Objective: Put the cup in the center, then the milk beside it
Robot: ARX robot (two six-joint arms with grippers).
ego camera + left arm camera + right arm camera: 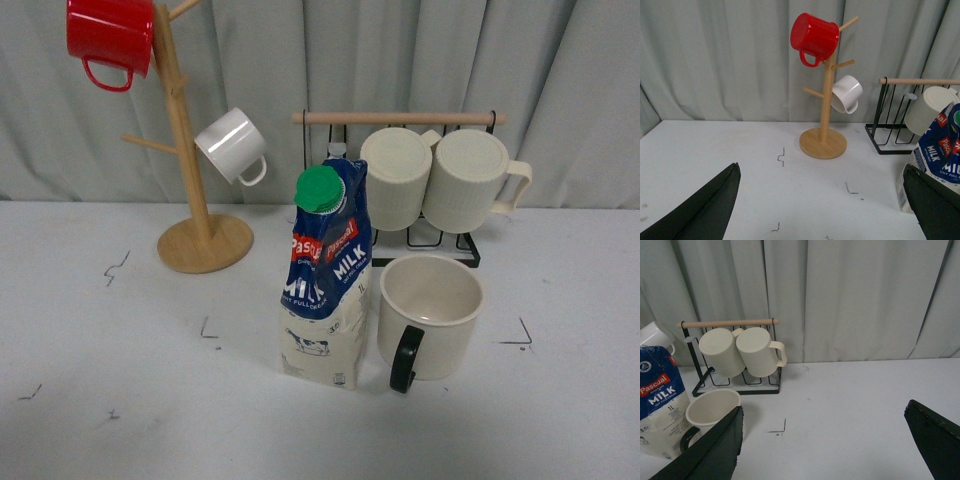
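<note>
The cup (431, 312), a wide cream mug with a black handle facing front, stands upright on the table's middle. The milk (328, 272), a blue carton with green cap and cream base, stands upright just left of it, close but apart. Neither arm shows in the front view. My left gripper (824, 197) is open and empty above the table, left of the milk (939, 155). My right gripper (824, 437) is open and empty above the table, right of the cup (711, 410) and the milk (660, 400).
A wooden mug tree (196, 180) at back left holds a red mug (108, 40) and a small white mug (232, 146). A black wire rack (420, 190) behind the cup holds two ribbed cream mugs (440, 180). Black corner marks (208, 330) lie on the white table.
</note>
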